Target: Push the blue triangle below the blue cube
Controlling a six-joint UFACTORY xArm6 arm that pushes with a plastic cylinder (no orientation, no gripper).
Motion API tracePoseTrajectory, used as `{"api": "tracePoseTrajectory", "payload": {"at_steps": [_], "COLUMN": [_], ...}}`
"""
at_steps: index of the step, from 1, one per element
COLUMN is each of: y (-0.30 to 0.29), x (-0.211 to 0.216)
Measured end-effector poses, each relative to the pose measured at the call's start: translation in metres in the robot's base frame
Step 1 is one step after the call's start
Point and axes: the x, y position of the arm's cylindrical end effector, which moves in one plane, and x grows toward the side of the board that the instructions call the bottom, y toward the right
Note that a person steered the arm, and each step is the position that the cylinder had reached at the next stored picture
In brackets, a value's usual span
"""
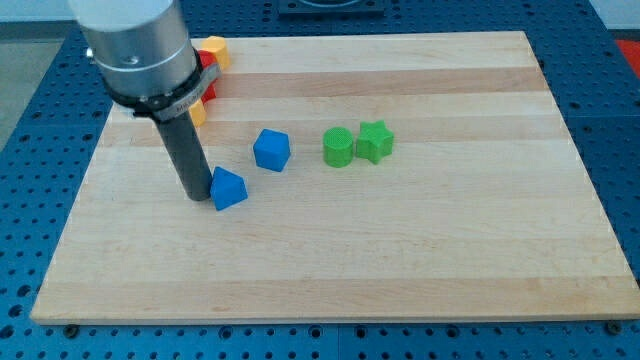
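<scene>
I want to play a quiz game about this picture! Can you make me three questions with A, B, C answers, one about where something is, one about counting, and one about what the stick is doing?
1. Where is the blue triangle compared with the blue cube?
A. Toward the view's bottom and left of it
B. Toward the view's top and right of it
C. Stacked on it

2. How many green blocks are on the board?
A. None
B. Two
C. Five

3. What is my tip doing?
A. Resting on the green star
B. Standing far off at the view's right edge
C. Standing right against the blue triangle's left side

Answers:
1 A, the triangle sits lower and further left than the cube.
2 B, a green cylinder and a green star sit side by side.
3 C, the rod's end meets the triangle's left side.
</scene>
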Motion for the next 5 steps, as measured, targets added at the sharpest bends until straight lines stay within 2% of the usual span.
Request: {"api": "tracePoseTrajectory", "payload": {"at_steps": [3, 4, 5], "y": [0.052, 0.052, 0.069], "x": [0.024, 0.026, 0.06]}}
